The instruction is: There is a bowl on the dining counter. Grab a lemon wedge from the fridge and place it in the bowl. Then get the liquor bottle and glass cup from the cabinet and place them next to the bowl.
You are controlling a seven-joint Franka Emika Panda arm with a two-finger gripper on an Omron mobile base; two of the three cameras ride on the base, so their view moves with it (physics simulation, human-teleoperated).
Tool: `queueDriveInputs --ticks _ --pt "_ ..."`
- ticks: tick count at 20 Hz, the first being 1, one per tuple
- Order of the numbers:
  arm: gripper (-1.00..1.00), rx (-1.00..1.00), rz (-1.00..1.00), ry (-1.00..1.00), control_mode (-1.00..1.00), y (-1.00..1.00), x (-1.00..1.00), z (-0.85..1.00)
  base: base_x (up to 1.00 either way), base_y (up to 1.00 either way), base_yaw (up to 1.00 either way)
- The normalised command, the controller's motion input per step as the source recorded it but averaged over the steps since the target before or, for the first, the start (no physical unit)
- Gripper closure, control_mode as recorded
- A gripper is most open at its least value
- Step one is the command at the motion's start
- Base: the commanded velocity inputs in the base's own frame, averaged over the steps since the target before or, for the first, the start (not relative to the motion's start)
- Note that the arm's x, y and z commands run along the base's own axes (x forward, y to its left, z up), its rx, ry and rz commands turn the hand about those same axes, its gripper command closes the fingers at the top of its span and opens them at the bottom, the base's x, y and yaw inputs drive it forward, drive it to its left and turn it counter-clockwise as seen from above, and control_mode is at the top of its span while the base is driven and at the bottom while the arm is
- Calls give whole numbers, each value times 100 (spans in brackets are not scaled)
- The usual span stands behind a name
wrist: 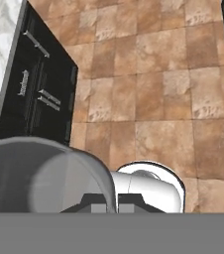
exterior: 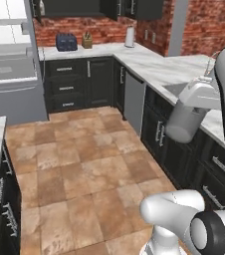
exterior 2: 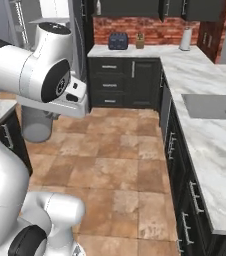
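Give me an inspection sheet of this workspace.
Surface: marble counter with a sink; bare around the sink.
Job's things: cup held over the floor, upright in the base views.
Clutter: toaster, knife block and paper roll on the far counter.
Grippers: gripper appears shut on the cup's wall.
Cables: nothing seen.
Surroundings: tiled floor, dark cabinets, brick wall.
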Motion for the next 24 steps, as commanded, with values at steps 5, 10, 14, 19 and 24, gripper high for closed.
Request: queueDriveInputs --ticks 5,10,14,19,24 --pt "100 0 0 0 100 0 0 0 -100 -41 -19" --pt "100 0 0 0 100 0 0 0 -100 -55 -15" --pt "100 0 0 0 100 0 0 0 -39 -98 -6" --pt "100 0 0 0 100 0 0 0 0 -100 -1" --pt "100 0 0 0 100 0 0 0 5 -100 0"
